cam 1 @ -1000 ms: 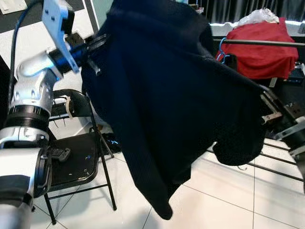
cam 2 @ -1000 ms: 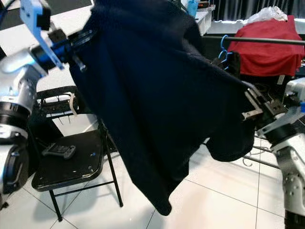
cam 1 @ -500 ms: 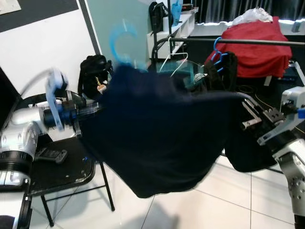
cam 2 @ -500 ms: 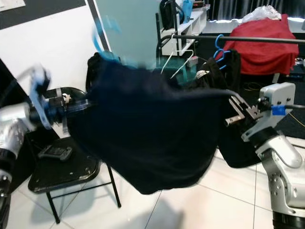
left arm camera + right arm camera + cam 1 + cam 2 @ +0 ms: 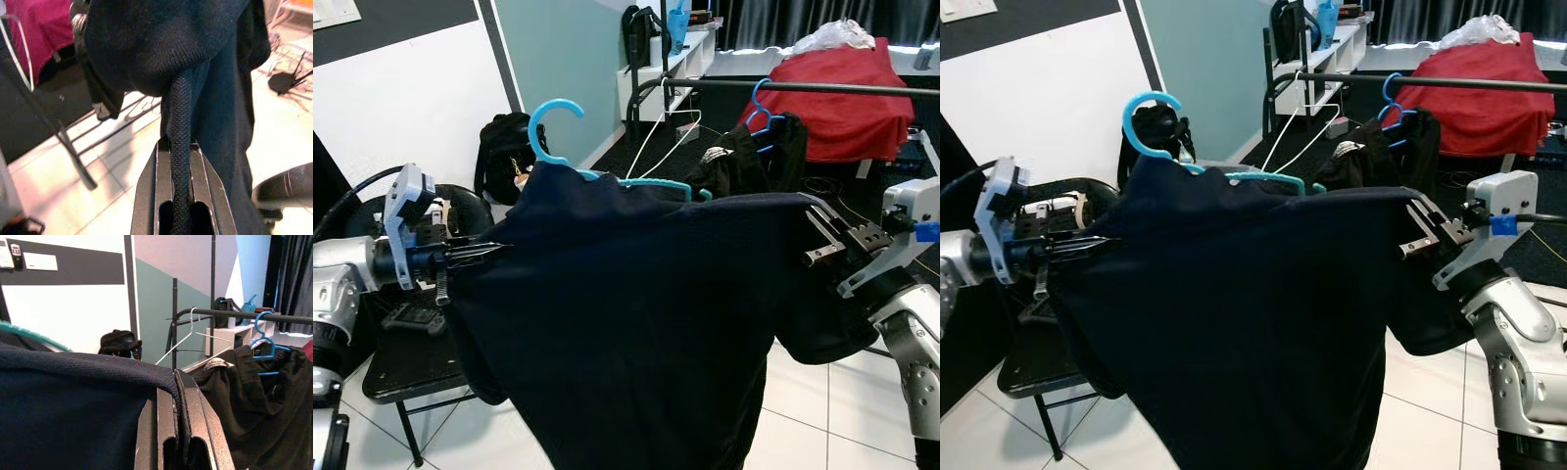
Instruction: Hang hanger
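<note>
Now level: over the last second I have brought the dark garment [image 5: 636, 323] down from high on my left, so it stretches flat between both arms and the turquoise hanger [image 5: 570, 147] inside its neck shows, hook upright and free. Judged from that, the carry is settled and the hook has yet to reach the rail [image 5: 793, 88], which runs behind and to my right, well apart from it. Left gripper [image 5: 480, 254]: fingers clamped on a fold at the garment's left edge, as the left wrist view confirms. Right gripper [image 5: 1425, 227]: fingers pinched on the knit hem at the right edge. Count: one turquoise hanger in hand; one blue hanger [image 5: 762, 110] already on the rail with a black garment [image 5: 754, 162]; one white wire hanger [image 5: 671, 147], bare; one red cloth [image 5: 847, 93] draped beyond; one folding chair [image 5: 411, 362] at my left; one black bag [image 5: 499, 157] by the wall.
</note>
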You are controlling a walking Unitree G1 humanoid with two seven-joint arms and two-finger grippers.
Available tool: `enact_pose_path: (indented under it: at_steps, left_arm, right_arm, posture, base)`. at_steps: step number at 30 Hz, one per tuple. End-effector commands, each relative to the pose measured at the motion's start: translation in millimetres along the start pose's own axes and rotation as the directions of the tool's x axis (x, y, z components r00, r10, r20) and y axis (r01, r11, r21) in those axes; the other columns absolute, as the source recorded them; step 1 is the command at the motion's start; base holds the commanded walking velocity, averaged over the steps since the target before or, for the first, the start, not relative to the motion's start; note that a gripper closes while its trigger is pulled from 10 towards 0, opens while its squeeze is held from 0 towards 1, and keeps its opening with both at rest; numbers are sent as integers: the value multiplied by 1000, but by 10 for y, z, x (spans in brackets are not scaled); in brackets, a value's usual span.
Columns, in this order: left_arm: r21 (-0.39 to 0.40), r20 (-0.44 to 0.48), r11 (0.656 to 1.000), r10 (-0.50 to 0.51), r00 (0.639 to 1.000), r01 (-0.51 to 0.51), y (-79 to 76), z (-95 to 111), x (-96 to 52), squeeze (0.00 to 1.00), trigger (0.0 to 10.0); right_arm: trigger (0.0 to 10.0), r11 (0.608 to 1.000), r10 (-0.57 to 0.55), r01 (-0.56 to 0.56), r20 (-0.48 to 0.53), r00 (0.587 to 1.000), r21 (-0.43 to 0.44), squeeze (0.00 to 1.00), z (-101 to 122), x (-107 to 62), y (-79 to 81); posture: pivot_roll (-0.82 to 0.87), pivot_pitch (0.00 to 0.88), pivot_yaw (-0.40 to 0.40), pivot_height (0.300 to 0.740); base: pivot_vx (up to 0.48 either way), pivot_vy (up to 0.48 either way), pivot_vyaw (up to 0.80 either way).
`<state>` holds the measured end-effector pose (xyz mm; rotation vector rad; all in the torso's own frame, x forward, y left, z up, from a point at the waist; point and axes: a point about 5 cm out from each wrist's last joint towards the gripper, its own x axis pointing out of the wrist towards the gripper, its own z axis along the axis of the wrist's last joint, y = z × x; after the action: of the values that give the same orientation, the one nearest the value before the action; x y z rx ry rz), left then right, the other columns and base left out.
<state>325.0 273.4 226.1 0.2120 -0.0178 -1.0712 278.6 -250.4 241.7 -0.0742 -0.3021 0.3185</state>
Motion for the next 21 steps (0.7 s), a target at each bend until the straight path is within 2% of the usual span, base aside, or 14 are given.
enact_pose_path:
  at_steps: [1, 5, 8, 10, 11, 12, 15, 16, 18, 19, 20, 21]
  left_arm:
    - [-11, -56, 997, 73, 996, -74, 53, -2, -242, 0, 3647]
    - [0, -77, 997, 77, 994, -77, 60, 2, -264, 0, 3647]
    - [57, -103, 992, 122, 987, -116, 99, 31, -222, 0, 3765]
    - [64, -101, 990, 129, 987, -123, 104, 36, -211, 0, 3765]
    - [65, -100, 990, 130, 986, -124, 106, 38, -208, 0, 4078]
    - [76, -49, 989, 133, 990, -129, 103, 81, -121, 0, 4078]
    - [76, -49, 989, 133, 990, -129, 103, 81, -121, 0, 4078]
    - [88, 6, 989, 118, 993, -118, 81, 135, -15, 0, 4000]
    - [88, 6, 989, 118, 993, -118, 81, 135, -15, 0, 4000]
    - [102, 46, 990, 97, 994, -102, 53, 182, 83, 0, 3961]
    - [123, 67, 989, 71, 995, -79, 21, 228, 181, 0, 4000]
    - [123, 67, 989, 71, 995, -79, 21, 228, 181, 0, 4000]
  right_arm:
    - [0, 994, -101, 103, 57, 993, -45, 0, 131, -47, -175]
    - [0, 992, -109, 113, 63, 992, -52, 0, 158, -51, -198]
    - [0, 994, -91, 94, 72, 993, -49, 0, 189, -24, -180]
    - [0, 995, -84, 88, 71, 994, -47, 0, 187, -18, -170]
    - [0, 995, -81, 84, 71, 994, -46, 0, 184, -16, -165]
    - [0, 1000, -6, 6, 17, 1000, -20, 0, 51, 7, -6]
    - [0, 1000, -6, 6, 17, 1000, -20, 0, 51, 7, -6]
    - [0, 995, 98, -99, -67, 993, -12, 0, -128, 23, 209]
    - [0, 995, 98, -99, -67, 993, -12, 0, -128, 23, 209]
    - [0, 985, 171, -170, -133, 976, 25, 0, -294, 23, 398]
    - [5216, 980, 192, -178, -190, 963, 86, 561, -462, 29, 527]
    - [5216, 980, 192, -178, -190, 963, 86, 561, -462, 29, 527]
  posture:
    - [-205, 0, 93, 740]
    - [-204, 0, 93, 740]
    - [-205, 0, 91, 740]
    - [-205, 0, 91, 740]
    - [-205, 0, 91, 740]
    - [-209, 0, 90, 740]
    - [-209, 0, 90, 740]
    - [-211, 0, 90, 740]
    - [-211, 0, 90, 740]
    - [-209, 0, 89, 740]
    - [-208, 0, 89, 740]
    - [-208, 0, 89, 740]
  base:
    - [0, 0, 0]
    - [0, 0, 0]
    - [0, 0, 0]
    - [0, 0, 0]
    - [0, 0, 0]
    - [0, 0, 0]
    - [0, 0, 0]
    - [0, 0, 0]
    - [0, 0, 0]
    - [0, 0, 0]
    - [0, 0, 0]
    - [0, 0, 0]
